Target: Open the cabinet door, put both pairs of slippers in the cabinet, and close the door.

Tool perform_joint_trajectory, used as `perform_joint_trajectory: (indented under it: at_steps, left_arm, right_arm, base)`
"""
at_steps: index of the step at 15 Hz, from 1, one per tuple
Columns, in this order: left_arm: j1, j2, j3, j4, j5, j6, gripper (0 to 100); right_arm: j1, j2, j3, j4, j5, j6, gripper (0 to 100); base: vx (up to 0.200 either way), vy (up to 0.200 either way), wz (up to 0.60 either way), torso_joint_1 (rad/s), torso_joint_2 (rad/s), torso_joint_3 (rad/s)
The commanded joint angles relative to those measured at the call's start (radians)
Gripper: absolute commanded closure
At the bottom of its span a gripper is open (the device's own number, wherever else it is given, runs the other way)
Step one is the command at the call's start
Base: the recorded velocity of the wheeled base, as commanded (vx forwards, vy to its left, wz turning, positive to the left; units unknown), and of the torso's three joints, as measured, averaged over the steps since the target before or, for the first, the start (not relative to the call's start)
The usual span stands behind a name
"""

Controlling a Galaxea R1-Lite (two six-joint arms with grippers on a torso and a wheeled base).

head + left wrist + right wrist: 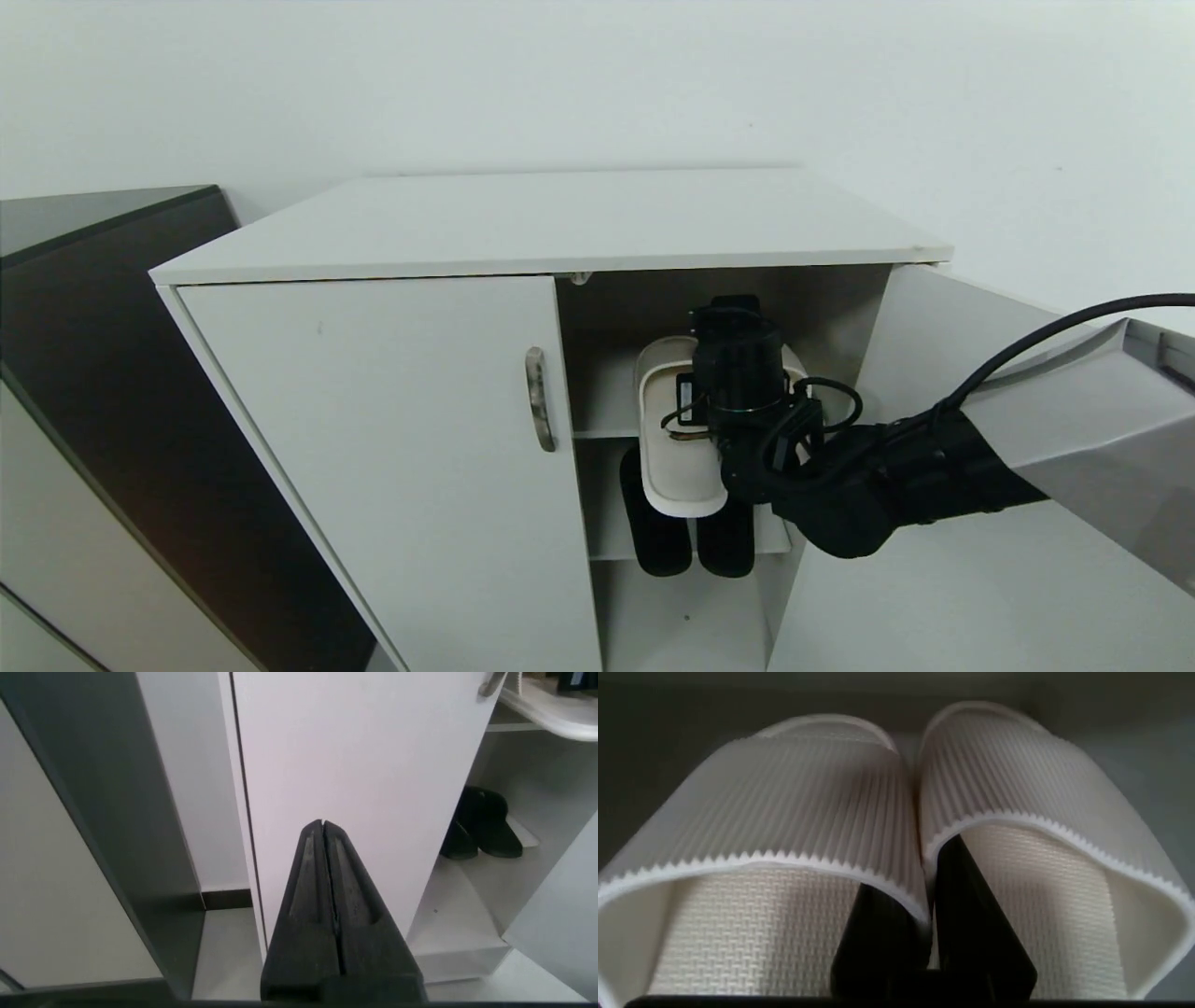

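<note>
Right gripper (920, 896): fingers clamped on the pair of white ribbed foam slippers (677, 467), one finger inside each, pinching the two inner straps together. The slippers are toes-in at the upper shelf (602, 431) of the white wooden cabinet (560, 219), heels projecting out. Pair of black slippers (658, 537) lies on the shelf below, heels overhanging. Right door (934, 597) is open beside the arm; left door (373, 448) is shut. Left gripper (322, 835): fingers closed, empty, facing the shut door.
</note>
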Motion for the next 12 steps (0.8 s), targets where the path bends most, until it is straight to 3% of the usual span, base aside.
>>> perform_joint_trajectory:
  at_steps: [1,3,9,12]
  left_arm:
    - [0.000,0.001,0.000,0.000,0.000,0.000,100]
    - [0.000,0.001,0.000,0.001,0.000,0.000,100]
    - [0.000,0.001,0.000,0.000,0.000,0.000,100]
    - [0.000,0.001,0.000,0.000,0.000,0.000,100]
  right_arm:
    - [-0.006,0.023,-0.017,-0.002,0.001,0.000,100]
    - [-0.004,0.021,-0.017,0.000,0.001,0.000,100]
    - [-0.004,0.027,-0.026,0.000,0.001,-0.037,100]
    - [-0.016,0.067,-0.120,0.078,0.013,-0.037,100]
  base:
    - [0.200,0.000,0.00,0.002,0.00,0.002]
    - [0.200,0.000,0.00,-0.007,0.00,0.005]
    - [0.000,0.000,0.00,0.000,0.00,0.000]
    - [0.000,0.000,0.00,0.000,0.00,0.000]
